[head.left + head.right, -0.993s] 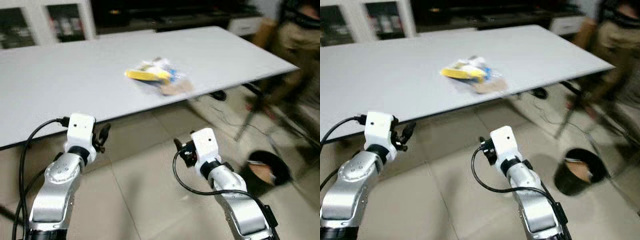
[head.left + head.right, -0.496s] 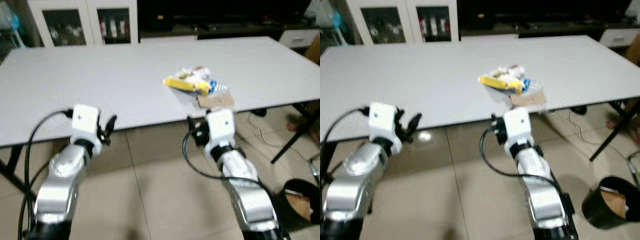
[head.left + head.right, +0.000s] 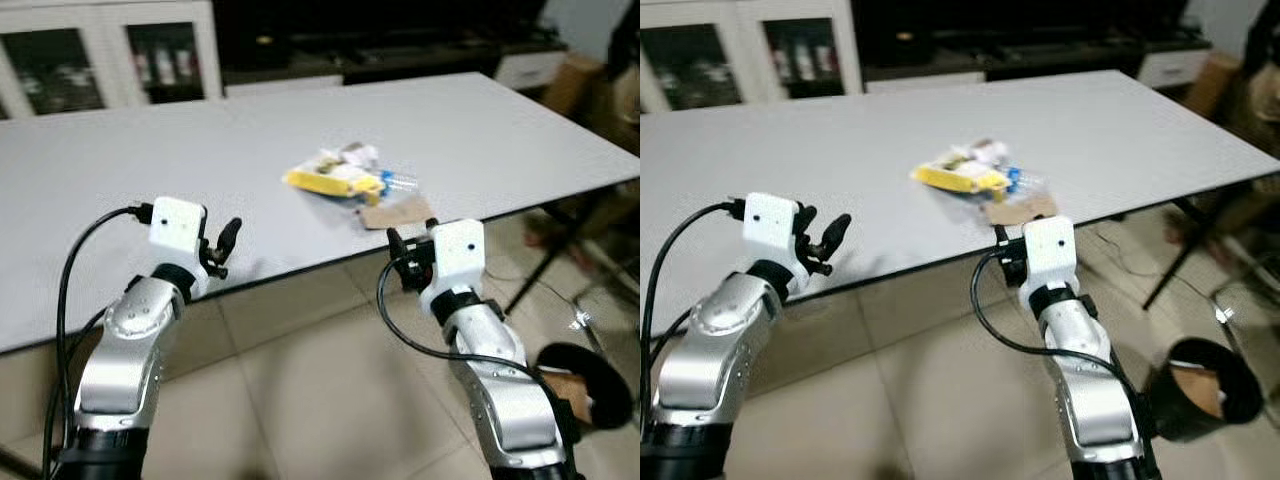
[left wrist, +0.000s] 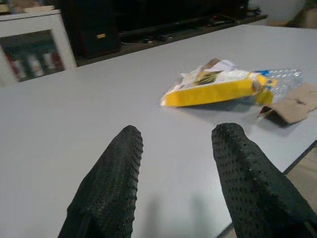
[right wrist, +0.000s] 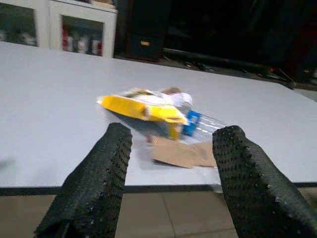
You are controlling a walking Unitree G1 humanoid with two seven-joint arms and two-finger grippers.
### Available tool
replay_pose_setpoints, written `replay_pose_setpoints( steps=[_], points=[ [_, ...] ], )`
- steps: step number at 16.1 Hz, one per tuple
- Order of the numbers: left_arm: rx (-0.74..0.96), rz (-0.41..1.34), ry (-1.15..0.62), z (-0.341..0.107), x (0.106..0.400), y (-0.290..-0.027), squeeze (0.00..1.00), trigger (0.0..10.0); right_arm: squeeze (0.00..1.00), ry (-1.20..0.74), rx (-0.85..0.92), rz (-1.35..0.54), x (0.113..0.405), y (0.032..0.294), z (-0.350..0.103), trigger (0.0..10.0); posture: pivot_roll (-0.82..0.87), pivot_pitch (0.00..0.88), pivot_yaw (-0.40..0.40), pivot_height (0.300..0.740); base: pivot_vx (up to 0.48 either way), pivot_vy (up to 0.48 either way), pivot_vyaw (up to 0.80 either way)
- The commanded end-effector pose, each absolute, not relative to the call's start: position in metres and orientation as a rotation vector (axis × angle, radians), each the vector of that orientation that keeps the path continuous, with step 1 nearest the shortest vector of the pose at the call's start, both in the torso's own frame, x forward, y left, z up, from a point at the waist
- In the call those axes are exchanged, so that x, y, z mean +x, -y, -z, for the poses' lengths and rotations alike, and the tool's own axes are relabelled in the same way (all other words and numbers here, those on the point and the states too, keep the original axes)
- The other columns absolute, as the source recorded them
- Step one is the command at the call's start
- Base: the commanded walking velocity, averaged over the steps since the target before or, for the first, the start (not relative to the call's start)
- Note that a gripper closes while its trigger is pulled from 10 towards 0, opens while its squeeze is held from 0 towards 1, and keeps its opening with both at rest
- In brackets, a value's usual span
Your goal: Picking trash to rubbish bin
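Note:
A small pile of trash lies on the white table (image 3: pixel 120 180) near its front edge: a yellow packet (image 3: pixel 335 180), a clear plastic bottle (image 3: pixel 398 182) with a blue cap, and a brown cardboard scrap (image 3: pixel 396 213). My right gripper (image 3: pixel 402 262) is open at the table's edge, just short of the cardboard, with nothing between its fingers (image 5: pixel 94 183). My left gripper (image 3: pixel 226 243) is open over the table's front edge, well to the left of the pile; its fingers (image 4: pixel 111 183) are empty too. The black rubbish bin (image 3: pixel 1200 388) stands on the floor at the lower right.
White cabinets with glass doors (image 3: pixel 100 60) stand behind the table. A dark table leg (image 3: pixel 540 262) slants down on the right, near the bin. A person (image 3: pixel 1262 95) stands blurred at the right edge. The tiled floor (image 3: pixel 300 400) lies open between my arms.
The camera has swung, so the whole scene has shifted but the bin is still in sight. Both grippers now stand closer to the table's edge. The trash pile has not moved.

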State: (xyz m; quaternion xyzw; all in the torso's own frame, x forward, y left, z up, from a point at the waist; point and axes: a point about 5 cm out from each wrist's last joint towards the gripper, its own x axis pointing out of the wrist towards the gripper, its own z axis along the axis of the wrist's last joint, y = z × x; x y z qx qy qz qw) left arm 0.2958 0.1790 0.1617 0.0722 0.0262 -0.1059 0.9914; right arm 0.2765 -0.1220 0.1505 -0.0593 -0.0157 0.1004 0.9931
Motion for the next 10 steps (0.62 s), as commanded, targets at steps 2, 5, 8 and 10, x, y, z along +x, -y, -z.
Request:
replay_pose_setpoints(
  steps=[2,5,8,10],
  points=[
    [0.136,0.243,-0.041,-0.165,0.297,-0.169,0.00,10.0,0.00,0.014,-0.131,-0.166,0.278,0.131,-0.150,10.0,-0.05,0.000,-0.020,0.740,0.351,0.000,0.00],
    [0.140,0.256,-0.043,-0.164,0.297,-0.169,0.00,10.0,0.00,-0.006,-0.125,-0.159,0.276,0.133,-0.145,10.0,-0.05,0.000,-0.020,0.740,0.352,0.000,-0.53],
    [0.147,0.249,-0.051,-0.161,0.298,-0.172,0.00,10.0,0.00,-0.016,-0.136,-0.175,0.276,0.133,-0.143,10.0,-0.06,0.000,-0.020,0.740,0.352,0.000,-0.27],
    [0.149,0.248,-0.054,-0.160,0.298,-0.172,0.00,10.0,0.00,-0.023,-0.155,-0.197,0.274,0.130,-0.140,10.0,-0.06,0.000,-0.020,0.740,0.352,0.000,0.00]
  ],
)
